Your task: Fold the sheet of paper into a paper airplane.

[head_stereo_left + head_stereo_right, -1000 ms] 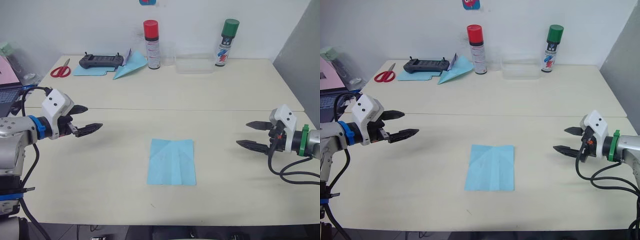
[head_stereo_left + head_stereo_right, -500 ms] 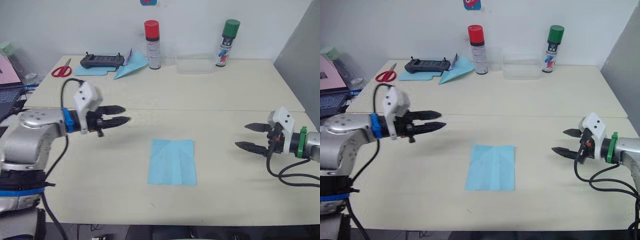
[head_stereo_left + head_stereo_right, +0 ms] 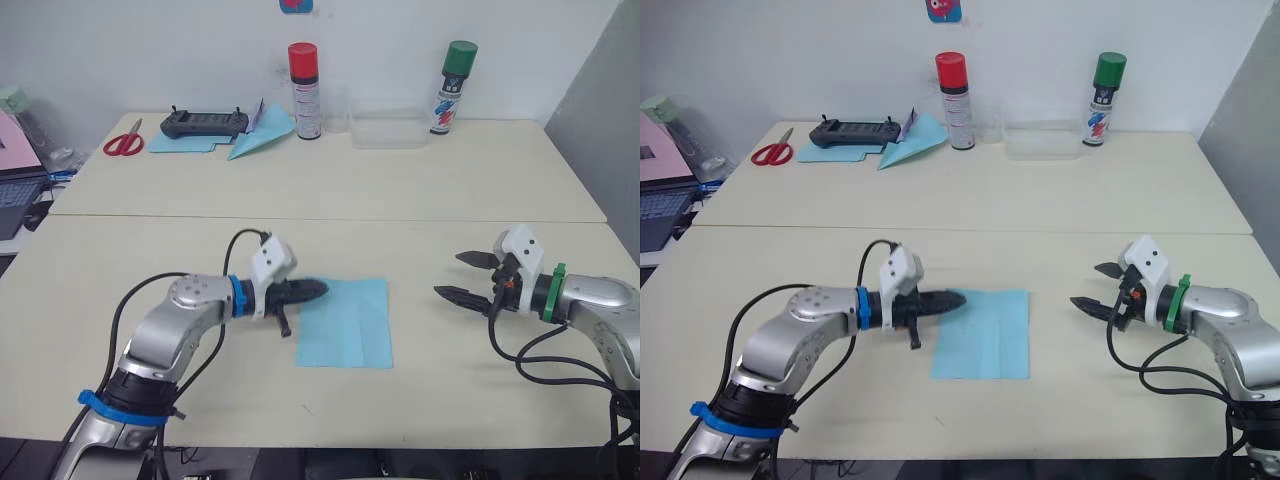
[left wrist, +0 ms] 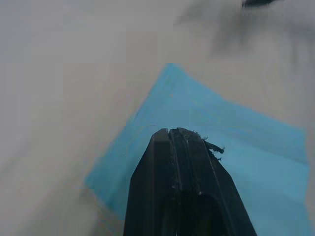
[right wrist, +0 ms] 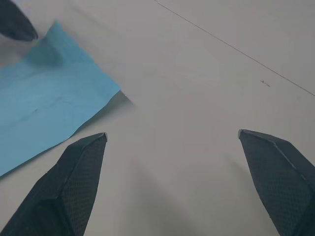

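Observation:
The sheet of paper [image 3: 345, 322] lies flat on the near middle of the table, a light-blue rectangle with faint creases. My left gripper [image 3: 315, 290] is shut. It lies low, and its tips reach over the sheet's far left corner. In the left wrist view its closed fingers [image 4: 170, 147] sit above the sheet of paper [image 4: 236, 132], with nothing seen between them. My right gripper [image 3: 448, 275] hangs open a short way to the right of the sheet and points at it. The right wrist view has the sheet's corner [image 5: 44, 98] ahead of the open right gripper [image 5: 172, 133].
Along the far edge stand a red-capped spray can [image 3: 303, 88], a green-capped can [image 3: 453, 85] and a clear box [image 3: 388, 130]. At the far left lie red scissors [image 3: 122, 140], a black controller [image 3: 203, 122] on blue paper and a paper dart [image 3: 258, 135].
My left gripper has gone from open to shut, and has swung right and down from the table's left side onto the sheet's corner. The right gripper has moved left towards the sheet, still open.

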Robot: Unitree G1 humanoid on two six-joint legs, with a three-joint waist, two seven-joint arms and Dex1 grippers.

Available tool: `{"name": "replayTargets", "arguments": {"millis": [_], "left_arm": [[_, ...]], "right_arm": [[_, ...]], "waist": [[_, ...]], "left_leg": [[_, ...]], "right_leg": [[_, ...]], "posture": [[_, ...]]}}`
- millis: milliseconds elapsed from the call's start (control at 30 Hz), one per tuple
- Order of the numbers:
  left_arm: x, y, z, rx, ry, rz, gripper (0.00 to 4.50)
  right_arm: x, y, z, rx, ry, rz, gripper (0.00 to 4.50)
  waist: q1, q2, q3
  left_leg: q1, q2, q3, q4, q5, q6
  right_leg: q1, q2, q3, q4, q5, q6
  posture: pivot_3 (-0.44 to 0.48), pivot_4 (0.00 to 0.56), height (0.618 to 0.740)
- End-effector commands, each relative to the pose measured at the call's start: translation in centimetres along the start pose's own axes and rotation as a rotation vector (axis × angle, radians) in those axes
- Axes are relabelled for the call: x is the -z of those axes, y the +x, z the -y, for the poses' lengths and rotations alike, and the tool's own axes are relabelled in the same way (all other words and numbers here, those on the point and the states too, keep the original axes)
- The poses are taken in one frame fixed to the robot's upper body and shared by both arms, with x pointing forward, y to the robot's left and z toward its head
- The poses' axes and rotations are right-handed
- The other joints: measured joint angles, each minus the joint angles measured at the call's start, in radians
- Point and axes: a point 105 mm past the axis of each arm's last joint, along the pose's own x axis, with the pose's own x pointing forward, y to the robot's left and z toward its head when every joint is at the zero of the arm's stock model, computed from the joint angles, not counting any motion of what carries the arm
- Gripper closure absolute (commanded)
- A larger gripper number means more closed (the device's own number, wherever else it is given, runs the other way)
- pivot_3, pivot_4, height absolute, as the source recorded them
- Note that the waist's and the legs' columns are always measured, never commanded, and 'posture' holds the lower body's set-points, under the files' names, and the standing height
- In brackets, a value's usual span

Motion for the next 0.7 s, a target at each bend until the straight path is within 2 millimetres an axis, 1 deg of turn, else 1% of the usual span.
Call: {"name": "replayTargets", "arguments": {"millis": [33,100,233,400,500,633,700], "left_arm": [[1.6,0.3,0.3,-0.003,-0.004,-0.051,4.47],[2.1,0.5,0.8,0.015,-0.025,-0.057,4.47],[3.5,0.8,0.4,-0.015,-0.042,-0.075,4.47],[3.9,1.0,0.0,-0.032,-0.048,-0.074,4.47],[3.9,1.2,0.1,-0.033,-0.043,-0.073,4.5],[4.0,1.3,0.3,-0.031,-0.042,-0.071,4.5],[4.0,1.4,0.5,-0.027,-0.042,-0.07,4.5]], "right_arm": [[-0.9,-0.1,-0.5,0.002,-0.041,0.021,0.0],[-0.8,0.0,-0.7,-0.007,-0.032,0.019,0.0],[-0.8,0.6,-1.0,-0.018,-0.03,0.021,0.0],[-0.4,1.3,-0.8,-0.024,-0.03,0.011,0.0],[0.1,1.8,-0.7,-0.035,-0.039,0.001,0.61],[0.8,2.8,-0.6,-0.02,-0.074,-0.015,1.94],[1.1,3.5,-0.6,-0.02,-0.103,-0.019,2.74]], "waist": [[0.002,0.0,0.0],[0.004,0.0,0.0],[0.008,0.001,-0.001],[0.011,0.002,-0.002],[0.014,0.003,-0.002],[0.014,0.003,-0.002],[0.014,0.003,-0.002]], "left_leg": [[0.0,0.0,0.0,0.001,0.0,0.0],[0.0,0.0,-0.001,0.002,0.0,0.0],[0.002,0.0,-0.001,0.002,0.0,0.0],[0.003,-0.001,-0.001,0.003,0.0,0.0],[0.005,-0.001,-0.001,0.004,0.0,0.0],[0.007,-0.001,-0.001,0.004,0.0,0.0],[0.007,-0.001,-0.001,0.004,0.0,0.0]], "right_leg": [[0.0,0.0,0.0,0.0,0.0,0.0],[0.001,0.0,0.0,0.0,0.0,0.002],[0.004,0.0,-0.001,-0.001,-0.002,0.005],[0.006,0.0,-0.001,-0.001,-0.002,0.005],[0.008,0.0,0.0,-0.001,-0.001,0.006],[0.01,0.0,0.0,-0.001,-0.001,0.006],[0.01,0.0,0.0,-0.001,-0.001,0.006]], "posture": [[0.0,0.15,0.74],[0.0,0.15,0.74],[0.0,0.15,0.74],[0.0,0.15,0.74],[0.0,0.15,0.74],[0.0,0.15,0.74],[0.0,0.15,0.74]]}}
